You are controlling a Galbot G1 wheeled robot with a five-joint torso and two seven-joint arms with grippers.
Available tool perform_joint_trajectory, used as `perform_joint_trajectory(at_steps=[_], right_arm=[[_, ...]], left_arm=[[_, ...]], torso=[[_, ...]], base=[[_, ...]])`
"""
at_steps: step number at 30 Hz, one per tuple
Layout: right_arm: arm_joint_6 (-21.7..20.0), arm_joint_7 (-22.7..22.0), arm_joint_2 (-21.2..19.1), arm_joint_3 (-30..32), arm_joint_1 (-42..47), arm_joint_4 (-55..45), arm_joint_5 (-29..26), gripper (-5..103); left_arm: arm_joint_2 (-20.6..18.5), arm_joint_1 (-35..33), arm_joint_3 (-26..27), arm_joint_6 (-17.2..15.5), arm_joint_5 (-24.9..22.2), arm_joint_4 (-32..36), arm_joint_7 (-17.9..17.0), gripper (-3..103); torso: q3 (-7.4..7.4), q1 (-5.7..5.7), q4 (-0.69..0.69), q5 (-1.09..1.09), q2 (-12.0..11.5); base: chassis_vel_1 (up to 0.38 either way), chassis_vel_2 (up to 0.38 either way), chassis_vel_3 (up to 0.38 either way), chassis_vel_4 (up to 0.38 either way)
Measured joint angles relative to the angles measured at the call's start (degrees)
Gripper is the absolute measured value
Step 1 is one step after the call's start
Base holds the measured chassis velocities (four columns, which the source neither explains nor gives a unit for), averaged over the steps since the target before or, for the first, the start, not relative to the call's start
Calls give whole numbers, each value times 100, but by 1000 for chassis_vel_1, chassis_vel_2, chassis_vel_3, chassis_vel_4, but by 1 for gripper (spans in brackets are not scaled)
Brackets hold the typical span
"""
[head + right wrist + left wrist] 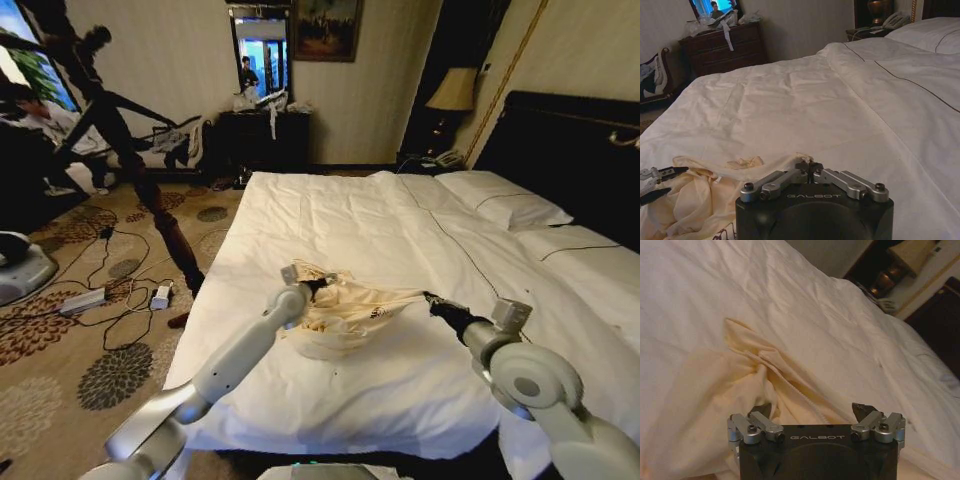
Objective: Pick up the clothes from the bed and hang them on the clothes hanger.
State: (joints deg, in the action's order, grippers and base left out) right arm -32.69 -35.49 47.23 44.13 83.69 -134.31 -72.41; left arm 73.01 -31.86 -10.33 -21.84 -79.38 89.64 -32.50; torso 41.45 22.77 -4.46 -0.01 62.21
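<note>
Looking down from the head cam, both arms are reaching out over the near end of the bed (330,215), and the clothes (345,315) sit bunched up between them on the white duvet (400,390), close to the foot edge. It's a cream long-sleeved top, all crumpled, with one bit pulled out toward the right arm.

The left gripper (318,284) is at the left edge of the pile. From its wrist cam the left gripper (813,412) has its fingers spread wide apart, with the cream fabric (740,390) lying right under and ahead of them. Can't really tell if the tips are touching the cloth or just above it.

The right gripper (433,300) is on the other side, and its wrist cam shows the right gripper (808,165) with fingers pressed together on a fold of the top's edge (770,162), so it's pinching the fabric. The left gripper (662,175) also peeks in at the far side of the garment there.

Further up the bed it's plain duvet with a thin dark line, then white pillows (505,205) against the black headboard (570,150). Past the foot there's a dark dresser (262,135) by the wall.
</note>
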Motion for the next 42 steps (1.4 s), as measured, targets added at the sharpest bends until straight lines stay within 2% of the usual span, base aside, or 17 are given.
perform_joint_trajectory(at_steps=[1,3,4,5,7,9,10,13,14,15,16,18,26,34,42], right_arm=[[0,0,-6,-13,-14,0,-9,0],[1,-1,-10,-27,-31,1,-14,0],[1,-2,-13,-36,-41,2,-17,0],[1,-3,-15,-41,-45,3,-21,0],[2,-4,-15,-41,-45,3,-23,0],[2,-5,-10,-40,-34,4,-23,0],[2,-5,-10,-40,-34,4,-23,0],[2,-9,-2,-26,-14,6,-20,0],[2,-9,-2,-24,-14,13,-19,0],[2,-10,-3,-23,-18,19,-19,0],[2,-10,-3,-23,-18,19,-19,0],[2,-13,-8,-24,-34,29,-20,0],[1,-35,-38,-35,-49,31,-54,0],[-5,-58,-42,-46,-50,9,-94,0],[-8,-81,-47,-49,-79,10,-140,0]], left_arm=[[19,-1,22,-39,-7,-30,161,90],[64,2,27,-76,-27,-67,265,88],[119,16,27,-108,-63,-109,294,88],[200,46,27,-141,-105,-175,305,82],[274,76,25,-155,-124,-242,307,82],[386,111,27,-159,-133,-330,297,75],[386,111,27,-159,-133,-330,297,75],[340,94,45,-244,-147,-345,288,59],[274,69,43,-282,-150,-321,296,59],[208,42,38,-300,-154,-286,306,53],[208,42,38,-300,-154,-286,306,53],[90,-11,40,-319,-158,-239,312,45],[198,-16,190,-315,-103,-408,392,51],[521,96,251,-155,-18,-746,298,47],[624,185,278,-188,-47,-894,233,42]], torso=[[0,0,0,1,0],[0,0,0,0,0],[0,0,0,0,0],[0,0,0,0,0],[0,0,-1,0,0],[0,0,-2,1,0],[0,0,-2,1,0],[0,0,-2,0,0],[0,0,0,1,0],[0,0,2,0,0],[0,0,2,0,0],[0,0,2,0,0],[0,0,0,0,0],[0,0,0,0,0],[0,0,0,1,0]], base=[[0,0,0,0],[0,0,0,0],[0,0,0,0],[0,0,0,0],[0,0,0,0],[0,0,0,0],[0,0,0,0],[0,0,0,0],[0,0,0,0],[0,0,0,0],[0,0,0,0],[0,0,0,0],[0,0,0,0],[0,0,0,0],[0,0,0,0]])
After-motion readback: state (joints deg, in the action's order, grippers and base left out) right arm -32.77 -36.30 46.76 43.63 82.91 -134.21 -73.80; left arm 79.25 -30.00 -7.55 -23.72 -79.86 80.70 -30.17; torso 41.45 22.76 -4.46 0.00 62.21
